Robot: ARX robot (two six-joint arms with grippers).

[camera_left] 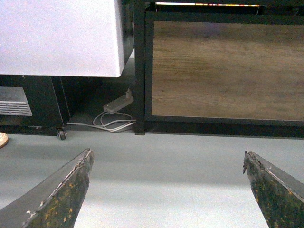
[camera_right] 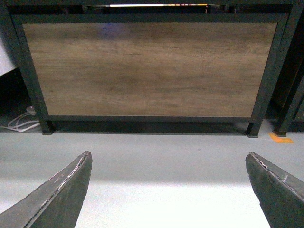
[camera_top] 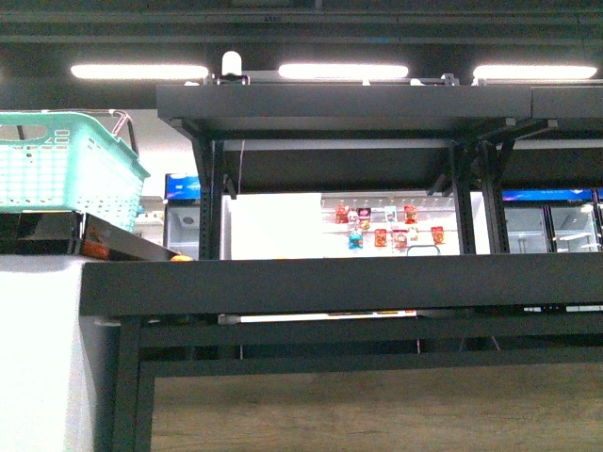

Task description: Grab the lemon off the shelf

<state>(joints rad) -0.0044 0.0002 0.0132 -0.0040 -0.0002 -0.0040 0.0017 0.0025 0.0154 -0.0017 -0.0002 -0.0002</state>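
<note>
The black metal shelf (camera_top: 339,282) fills the front view, with a thick dark deck across the middle and another deck above. No lemon shows in any view. My left gripper (camera_left: 167,159) is open and empty, low over the grey floor, facing the shelf's wood-panelled base (camera_left: 223,71). My right gripper (camera_right: 168,159) is open and empty too, over the floor before the same wood panel (camera_right: 147,69). Neither arm shows in the front view.
A teal plastic basket (camera_top: 66,169) stands on a white cabinet (camera_top: 42,348) at the left. A small orange fruit (camera_top: 182,256) peeks beside it. A power strip and white cables (camera_left: 116,114) lie on the floor by the shelf's leg. Orange floor mark (camera_right: 281,137).
</note>
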